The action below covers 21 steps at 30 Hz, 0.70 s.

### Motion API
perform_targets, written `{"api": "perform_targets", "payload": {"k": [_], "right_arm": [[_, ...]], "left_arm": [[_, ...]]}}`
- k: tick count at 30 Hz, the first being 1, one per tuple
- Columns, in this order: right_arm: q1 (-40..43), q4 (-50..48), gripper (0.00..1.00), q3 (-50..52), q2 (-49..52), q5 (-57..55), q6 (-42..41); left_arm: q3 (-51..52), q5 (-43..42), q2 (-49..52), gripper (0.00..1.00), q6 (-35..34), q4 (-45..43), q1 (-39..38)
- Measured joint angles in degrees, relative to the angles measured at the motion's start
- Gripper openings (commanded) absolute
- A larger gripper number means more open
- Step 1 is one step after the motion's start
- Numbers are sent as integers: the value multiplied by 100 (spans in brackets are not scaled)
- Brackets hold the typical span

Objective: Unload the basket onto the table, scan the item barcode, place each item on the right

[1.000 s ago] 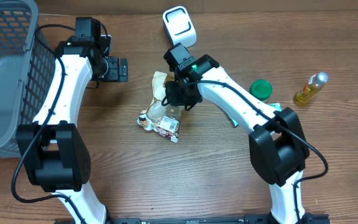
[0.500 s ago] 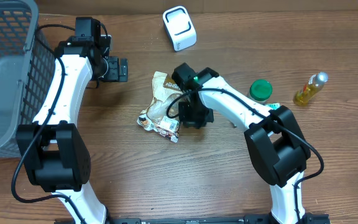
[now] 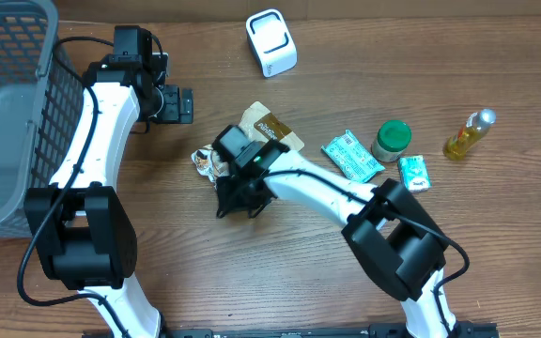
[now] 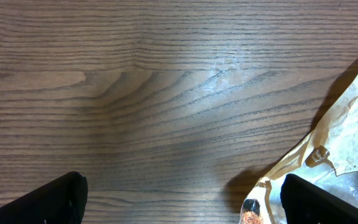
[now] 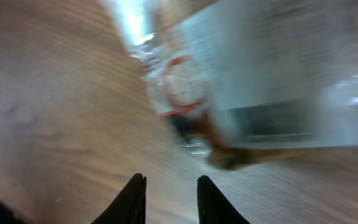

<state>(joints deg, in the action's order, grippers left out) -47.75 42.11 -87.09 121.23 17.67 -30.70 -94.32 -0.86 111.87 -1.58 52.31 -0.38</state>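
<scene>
The item is a crumpled tan snack bag (image 3: pixel 272 130) with a clear window, lying mid-table; its colourful end (image 3: pixel 205 160) pokes out left of my right arm. A white barcode scanner (image 3: pixel 270 42) stands at the back. My right gripper (image 3: pixel 237 203) hangs just in front of the bag, pointing down at the wood. In the blurred right wrist view its gripper (image 5: pixel 171 186) is slightly open with only table between the fingers, and the bag (image 5: pixel 260 81) lies beyond them. My left gripper (image 4: pixel 182 205) is wide open over bare wood, the bag (image 4: pixel 347 137) at its right.
A grey mesh basket (image 3: pixel 7 113) fills the far left. To the right lie two green packets (image 3: pixel 350 155) (image 3: pixel 414 172), a green-lidded jar (image 3: pixel 393 139) and a yellow bottle (image 3: pixel 468 133).
My right gripper swung from the bag's top down and left to its front side. The bag shifted and turned. The left arm stayed put.
</scene>
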Motion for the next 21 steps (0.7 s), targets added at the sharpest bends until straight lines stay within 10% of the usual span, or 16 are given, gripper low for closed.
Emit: {"api": "perform_targets", "payload": {"k": [21], "right_arm": [[2201, 1051, 72, -859, -258, -74, 1902]], "left_arm": [[-2, 0, 0, 99, 2, -260, 0]]}}
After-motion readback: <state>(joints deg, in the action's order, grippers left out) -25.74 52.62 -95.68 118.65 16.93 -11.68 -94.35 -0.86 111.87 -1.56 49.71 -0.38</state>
